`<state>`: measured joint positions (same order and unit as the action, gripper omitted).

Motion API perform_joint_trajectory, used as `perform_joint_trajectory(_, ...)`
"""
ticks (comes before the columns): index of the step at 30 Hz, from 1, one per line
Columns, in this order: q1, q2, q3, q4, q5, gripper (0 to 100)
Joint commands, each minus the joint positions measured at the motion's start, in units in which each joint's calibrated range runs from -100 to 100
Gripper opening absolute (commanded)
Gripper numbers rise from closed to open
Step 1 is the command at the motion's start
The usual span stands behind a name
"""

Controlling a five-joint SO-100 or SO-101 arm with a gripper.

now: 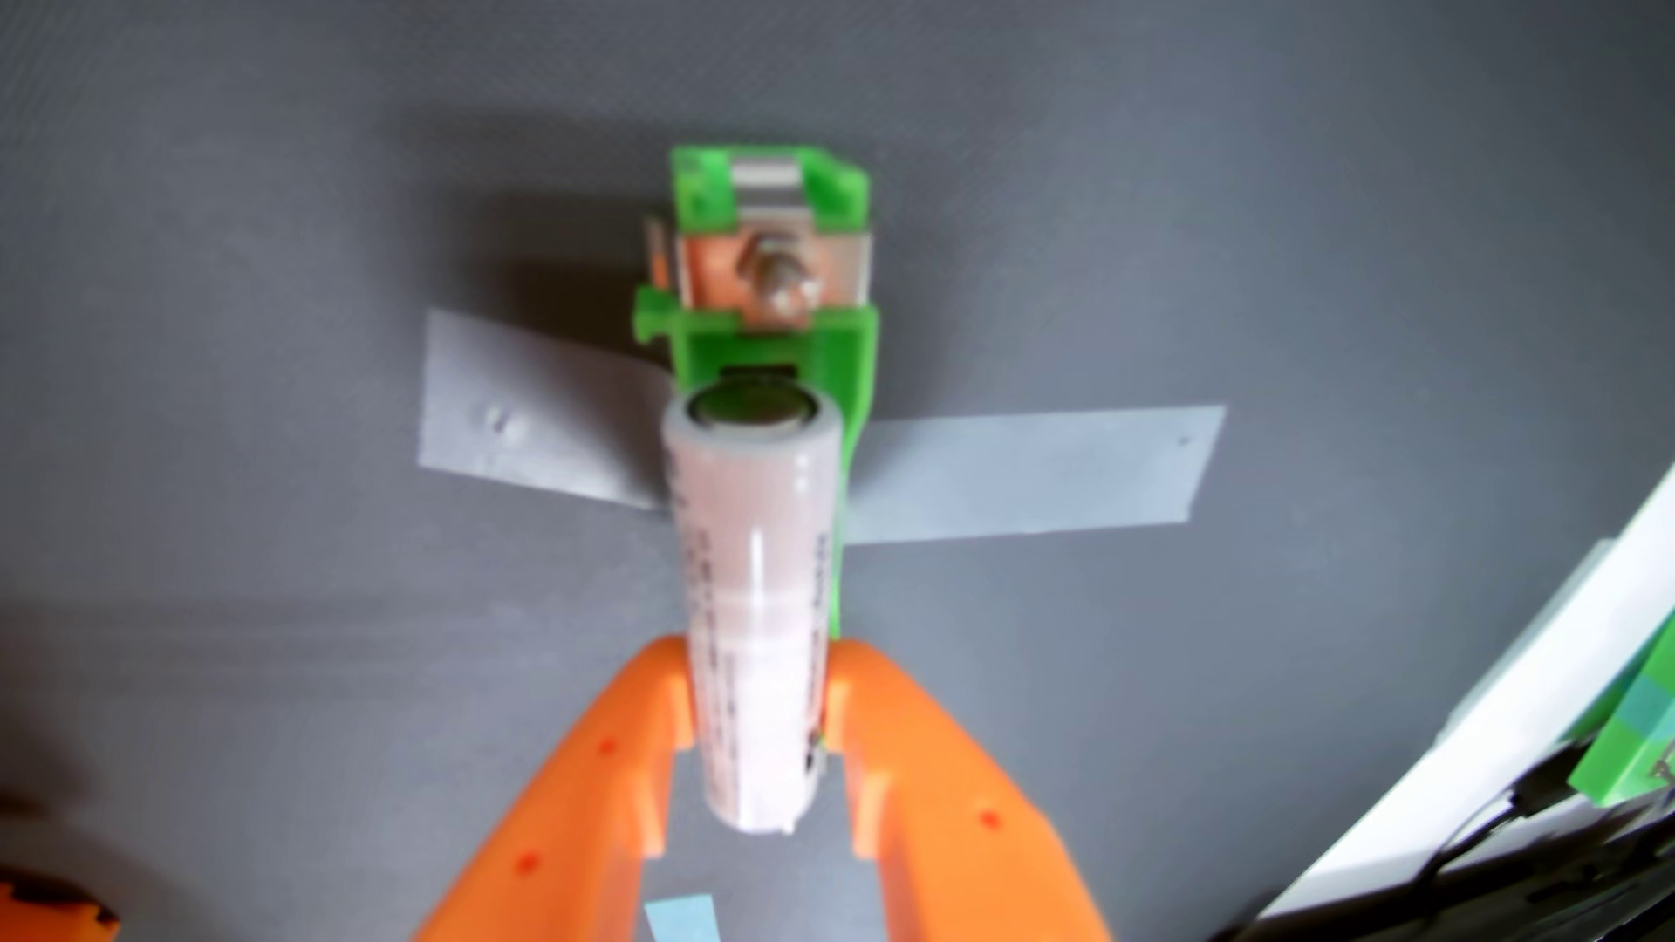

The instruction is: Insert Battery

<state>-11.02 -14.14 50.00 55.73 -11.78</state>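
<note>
A pale pink cylindrical battery (pixel 757 580) runs lengthwise up the middle of the wrist view, its metal end cap facing the camera's far side. My orange gripper (pixel 760 693) is shut on the battery, one finger on each side of its lower half. The battery's far end lies over the near part of a green battery holder (pixel 770 353), which is taped to the grey table and carries a metal contact with a bolt at its far end. Whether the battery touches the holder is unclear, since the holder's near part is hidden behind it.
Strips of grey tape (pixel 1024 480) hold the holder to the dark grey mat. A white board edge (pixel 1495 725) with cables and another green block (pixel 1631 752) lies at the right. A blue tape scrap (pixel 684 919) sits at the bottom.
</note>
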Motion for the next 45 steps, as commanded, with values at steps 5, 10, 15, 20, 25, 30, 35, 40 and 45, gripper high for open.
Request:
perform_joint_trajectory(5,-0.4,-1.7,0.2,0.2,-0.1,14)
perform_joint_trajectory(10,-0.4,-1.7,0.2,0.2,-0.1,15)
perform_joint_trajectory(15,-1.1,-1.7,-0.6,0.2,-0.2,15)
perform_joint_trajectory(20,-6.7,-1.7,-0.7,0.2,-0.2,14)
perform_joint_trajectory(25,-6.5,-1.7,-2.7,1.7,-0.2,14)
perform_joint_trajectory(30,-6.2,-1.7,-9.3,9.6,-0.3,12)
perform_joint_trajectory(35,-6.1,-1.7,-10.5,11.2,-0.3,2)
perform_joint_trajectory(40,-2.8,-1.7,-11.1,11.2,-0.3,2)
perform_joint_trajectory(45,3.3,-1.7,-11.4,9.7,0.1,2)
